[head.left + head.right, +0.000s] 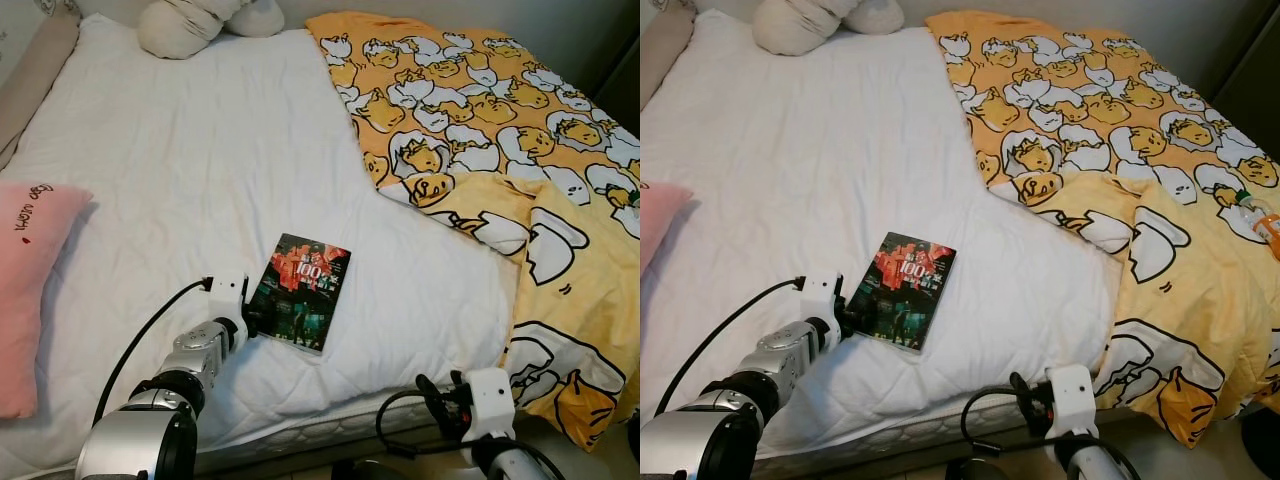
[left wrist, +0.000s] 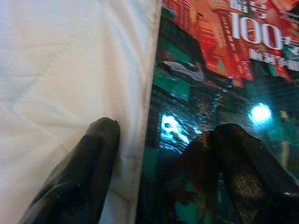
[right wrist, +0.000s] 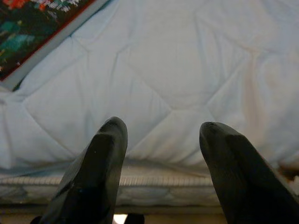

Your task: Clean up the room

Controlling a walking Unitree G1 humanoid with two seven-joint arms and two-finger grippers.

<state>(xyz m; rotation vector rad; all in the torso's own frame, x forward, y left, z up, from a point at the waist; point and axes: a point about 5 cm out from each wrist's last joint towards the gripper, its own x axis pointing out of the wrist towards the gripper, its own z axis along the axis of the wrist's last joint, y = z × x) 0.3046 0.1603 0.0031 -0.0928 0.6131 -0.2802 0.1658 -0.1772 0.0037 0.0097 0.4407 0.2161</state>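
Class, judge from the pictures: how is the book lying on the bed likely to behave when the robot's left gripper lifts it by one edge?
The book looks thin with a glossy cover, so it may flex and slip between the fingers. It lies flat on a soft quilted mattress, which probably gives under pressure. The left gripper straddles its edge, open.

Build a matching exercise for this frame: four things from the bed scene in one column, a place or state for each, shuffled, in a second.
Things:
1. book
2. pink pillow
3. duvet
4. right end effector

Places or states:
A. spread over the bed's right side, hanging off its front corner
B. open, off the bed's front edge
C. at the bed's left edge
D. flat on the white sheet, left end effector open astride its left edge

Pairs: 1-D, 2-C, 3-A, 4-B
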